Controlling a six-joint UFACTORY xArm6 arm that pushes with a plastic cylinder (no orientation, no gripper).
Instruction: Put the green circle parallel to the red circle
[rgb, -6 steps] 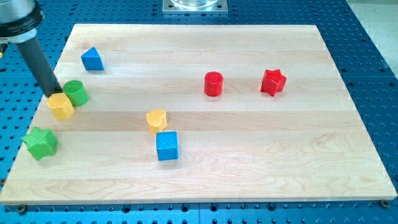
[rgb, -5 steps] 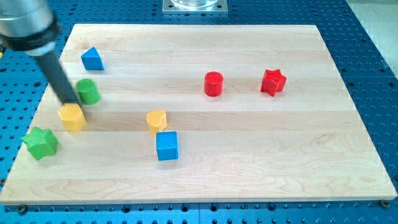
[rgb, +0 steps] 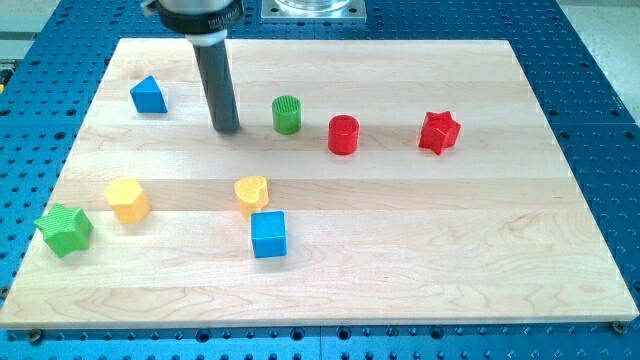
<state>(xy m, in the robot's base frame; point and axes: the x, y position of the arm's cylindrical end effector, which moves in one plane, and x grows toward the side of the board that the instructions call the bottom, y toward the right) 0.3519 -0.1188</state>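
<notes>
The green circle (rgb: 287, 114) stands on the wooden board (rgb: 400, 240), left of the red circle (rgb: 343, 134) and slightly higher in the view, with a small gap between them. My tip (rgb: 227, 129) rests on the board to the left of the green circle, apart from it by about one block's width. The dark rod rises from the tip toward the view's top.
A red star (rgb: 439, 132) lies right of the red circle. A blue triangle (rgb: 148, 95) is at the upper left. A yellow heart (rgb: 252, 193) sits above a blue cube (rgb: 268, 234) near the middle. A yellow block (rgb: 127, 200) and a green star (rgb: 65, 229) lie at the left.
The green circle has been pushed far to the right, from the left edge to beside the red circle. My tip moved right with it. The yellow block shifted down and right.
</notes>
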